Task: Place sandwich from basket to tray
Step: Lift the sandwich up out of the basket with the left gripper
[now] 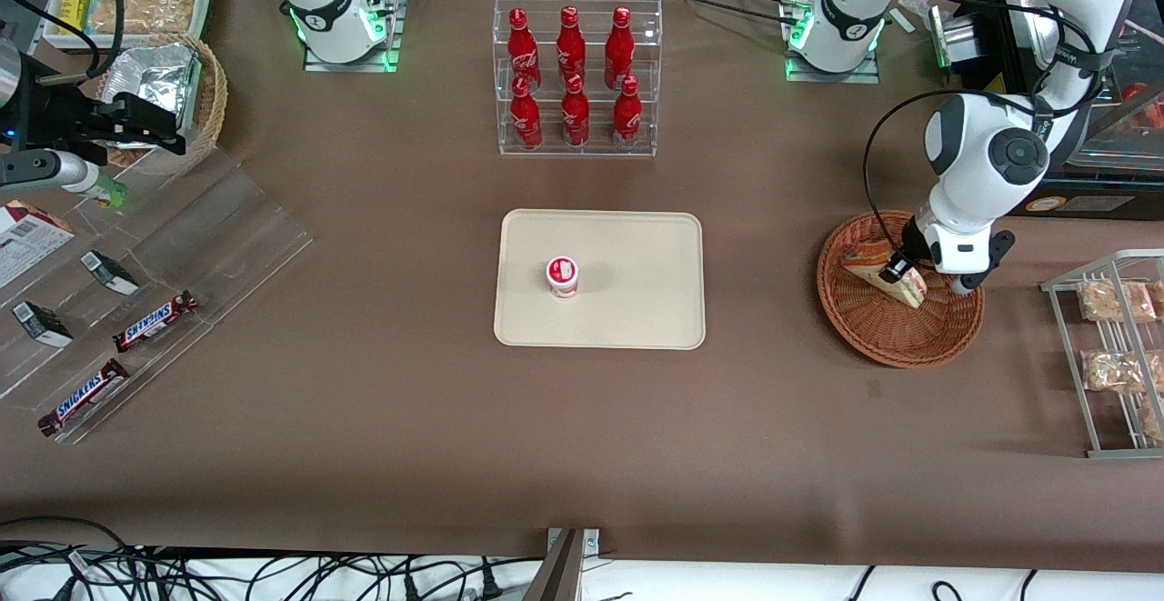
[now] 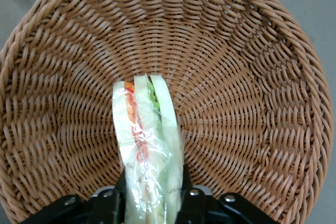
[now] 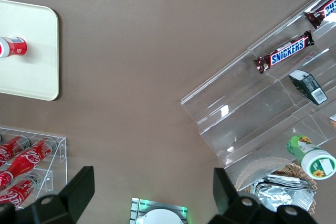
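Note:
The sandwich (image 1: pixel 875 266) (image 2: pixel 144 140), a plastic-wrapped wedge with red and green filling, is in the reddish-brown wicker basket (image 1: pixel 873 333) (image 2: pixel 252 77) toward the working arm's end of the table. It is tilted, with one end raised. My gripper (image 1: pixel 923 281) (image 2: pixel 152 199) is down in the basket and shut on the sandwich, with a black finger pressed against each bread face. The cream tray (image 1: pixel 637 246) (image 3: pixel 31 51) lies at the table's middle, well apart from the basket.
A small white cup with a red lid (image 1: pixel 562 275) stands on the tray. A clear rack of red bottles (image 1: pixel 576 78) is farther from the camera than the tray. A steel rack of snack packets (image 1: pixel 1114 355) lies beside the basket. Clear shelves with Snickers bars (image 1: pixel 155 319) stand toward the parked arm's end.

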